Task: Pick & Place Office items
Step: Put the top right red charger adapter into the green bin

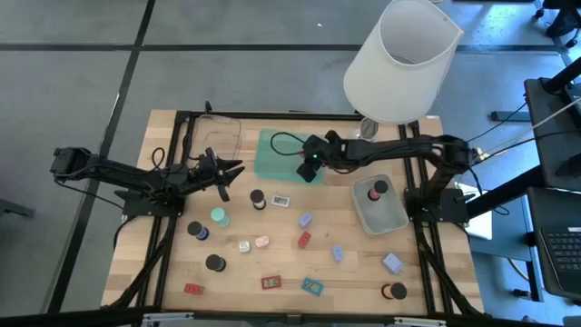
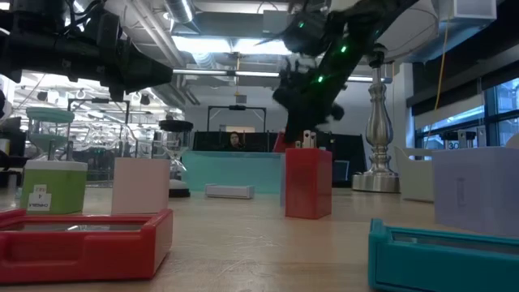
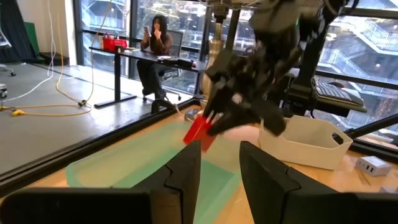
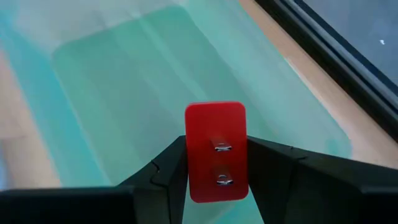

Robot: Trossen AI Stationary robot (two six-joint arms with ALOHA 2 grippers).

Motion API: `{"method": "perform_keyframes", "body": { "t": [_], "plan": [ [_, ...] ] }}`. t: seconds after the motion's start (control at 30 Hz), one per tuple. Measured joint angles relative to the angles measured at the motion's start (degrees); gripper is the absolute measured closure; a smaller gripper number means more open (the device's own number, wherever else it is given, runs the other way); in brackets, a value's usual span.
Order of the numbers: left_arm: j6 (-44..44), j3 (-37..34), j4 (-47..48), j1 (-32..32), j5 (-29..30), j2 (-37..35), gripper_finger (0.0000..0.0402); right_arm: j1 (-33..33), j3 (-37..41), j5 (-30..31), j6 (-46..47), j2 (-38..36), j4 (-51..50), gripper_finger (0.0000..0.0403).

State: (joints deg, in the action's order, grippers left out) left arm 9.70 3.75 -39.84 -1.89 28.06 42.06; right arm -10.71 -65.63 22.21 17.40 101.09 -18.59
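Observation:
Several office items lie scattered on the wooden table: black caps point(image 1: 257, 196), a mint-green piece point(image 1: 220, 216), a lavender block point(image 1: 305, 220), flat red point(image 1: 271, 282) and teal point(image 1: 313, 286) rectangles. My right gripper point(image 1: 309, 171) hangs over the green tray point(image 1: 272, 150), shut on a red block point(image 4: 216, 124) with two metal prongs. My left gripper point(image 1: 227, 174) waits level at the table's left, above the wood. Its fingers point(image 3: 186, 174) stand close together with nothing between them. My right gripper pinches the red block by its two long sides point(image 4: 193, 163) between its two fingers. The fingers slant down from the table's right side. The block is lifted clear above the green tray point(image 4: 143, 81), its pronged face toward the wrist.
A grey tray point(image 1: 386, 218) at the right holds a red piece and a black cap. A clear tray point(image 1: 213, 136) stands at the far left. The big white-shaded lamp point(image 1: 399, 59) rises at the far right. A person sits at a desk beyond the table point(image 3: 155, 43).

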Motion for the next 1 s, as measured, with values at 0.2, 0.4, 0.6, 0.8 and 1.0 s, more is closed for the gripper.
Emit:
{"method": "perform_keyframes", "body": {
  "t": [0.2,0.4,0.6,0.8,1.0],
  "plan": [
    [0.02,0.02,0.04,0.02,0.52,-0.02,0.0295,-2.19,0.0,0.47,-0.23,3.8,2.32,0.0269],
    [0.02,0.02,0.27,0.02,0.58,-0.02,0.0295,-5.11,0.0,-2.51,1.51,3.88,2.32,0.0269],
    [0.02,0.02,0.27,0.01,0.58,0.0,0.0295,-5.82,0.0,-9.2,1.7,3.88,2.32,0.0269],
    [0.02,0.02,0.25,0.0,0.58,-0.02,0.0295,-5.89,0.0,-7.9,1.69,3.88,2.32,0.0268],
    [0.02,0.02,0.27,0.0,0.58,-0.02,0.0295,-5.87,0.0,-6.15,1.67,3.88,2.32,0.0246]
  ]
}}
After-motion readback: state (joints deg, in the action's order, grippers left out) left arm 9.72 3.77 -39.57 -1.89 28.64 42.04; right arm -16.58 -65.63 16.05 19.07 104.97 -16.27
